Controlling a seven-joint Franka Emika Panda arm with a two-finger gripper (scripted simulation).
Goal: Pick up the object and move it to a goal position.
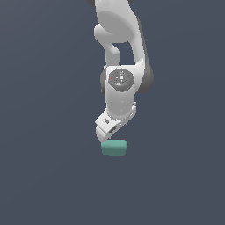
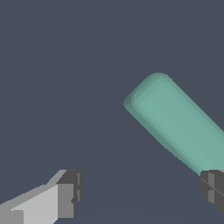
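Observation:
The object (image 1: 114, 147) is a small teal-green block with rounded edges, lying on the dark grey floor. In the exterior view the white gripper hand (image 1: 107, 127) hangs just above it, tilted, with its fingers hidden behind the hand and block. The wrist view shows the object (image 2: 179, 122) lying diagonally, partly between and beyond the fingers. The gripper (image 2: 142, 192) is open: one finger (image 2: 65, 199) stands far from the block, while the other finger (image 2: 213, 188) overlaps the block's end. Nothing is held.
The white arm (image 1: 121, 66) rises straight above the block in the exterior view. The plain dark grey ground (image 1: 44, 176) stretches all around with no other objects in sight.

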